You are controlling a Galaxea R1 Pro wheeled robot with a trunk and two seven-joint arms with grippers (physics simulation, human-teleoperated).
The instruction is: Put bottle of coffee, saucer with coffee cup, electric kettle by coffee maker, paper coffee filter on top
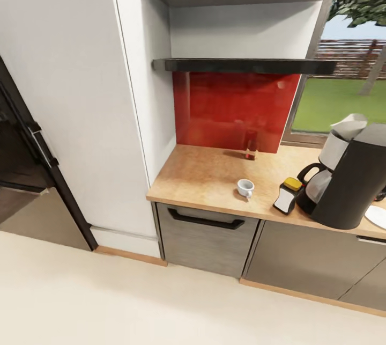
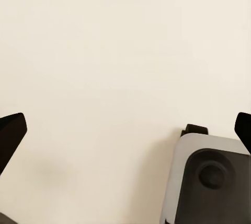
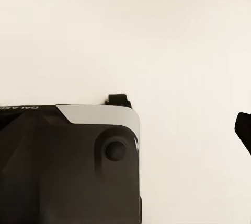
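A dark fridge (image 1: 24, 173) stands at the far left beside a tall white cabinet (image 1: 80, 93). On the tabletop (image 1: 203, 178), below a red wall panel (image 1: 233, 109), a small brown bottle (image 1: 250, 147) stands at the back. In front sits the white cup (image 1: 245, 188). Further right a small white box with a yellow top (image 1: 287, 195) stands just beside the coffee maker (image 1: 348, 178), which carries a pale filter (image 1: 349, 126) on top. The saucer (image 1: 377, 216) peeks in at the right edge. In the wrist views both sets of fingers (image 2: 11, 135) (image 3: 243, 127) are spread wide over the pale floor (image 2: 104, 51), holding nothing.

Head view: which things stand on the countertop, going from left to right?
Coffee cup → bottle of coffee → coffee maker → saucer, cut by the picture's right edge.
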